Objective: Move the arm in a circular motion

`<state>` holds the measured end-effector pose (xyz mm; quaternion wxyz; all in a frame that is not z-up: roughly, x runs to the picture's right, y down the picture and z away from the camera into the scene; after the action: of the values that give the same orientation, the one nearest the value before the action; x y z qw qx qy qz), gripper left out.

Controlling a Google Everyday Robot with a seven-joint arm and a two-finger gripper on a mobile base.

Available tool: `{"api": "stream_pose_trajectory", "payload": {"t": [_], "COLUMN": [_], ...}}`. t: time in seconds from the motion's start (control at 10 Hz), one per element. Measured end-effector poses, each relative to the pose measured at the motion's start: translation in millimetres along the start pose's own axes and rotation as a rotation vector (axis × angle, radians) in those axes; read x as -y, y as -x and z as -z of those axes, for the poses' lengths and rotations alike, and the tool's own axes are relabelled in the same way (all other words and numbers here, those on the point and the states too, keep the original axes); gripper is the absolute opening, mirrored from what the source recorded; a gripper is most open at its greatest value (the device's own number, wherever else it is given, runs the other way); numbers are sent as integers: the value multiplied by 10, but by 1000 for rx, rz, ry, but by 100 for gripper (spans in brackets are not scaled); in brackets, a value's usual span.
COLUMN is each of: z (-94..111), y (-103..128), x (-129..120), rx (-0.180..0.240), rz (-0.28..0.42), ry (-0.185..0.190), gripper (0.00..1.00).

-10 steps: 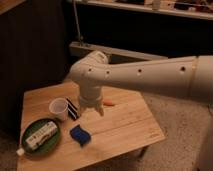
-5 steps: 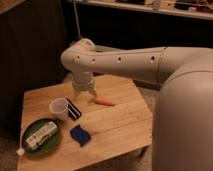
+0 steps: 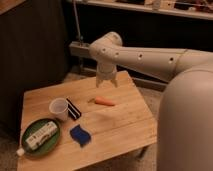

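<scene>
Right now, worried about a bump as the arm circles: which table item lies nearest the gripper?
The orange carrot, close by the gripper hovering over the table's far side. The white cup, blue sponge and green plate sit farther left.

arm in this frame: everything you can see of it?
The arm is smooth, cream-white, plastic-looking: thick tubular segments with small dark dots. It reaches in from the right, bends at a rounded elbow and turns down into the short tapered gripper, hanging above the far edge of the table, touching nothing.
</scene>
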<state>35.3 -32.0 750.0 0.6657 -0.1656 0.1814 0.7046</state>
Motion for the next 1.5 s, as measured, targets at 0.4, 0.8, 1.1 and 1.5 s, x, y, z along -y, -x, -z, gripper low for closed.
{"api": "stream_pose_trajectory", "payload": {"t": [0.4, 0.8, 1.1, 1.5], "z": [-6, 109, 208, 302], "y": [-135, -821, -1433, -1987], "x": [1041, 1819, 1912, 1350], "rx": [20, 27, -5, -79], "rz": [-149, -304, -283, -146], "ry": [-57, -70, -21, 50], "gripper": [65, 65, 65, 65]}}
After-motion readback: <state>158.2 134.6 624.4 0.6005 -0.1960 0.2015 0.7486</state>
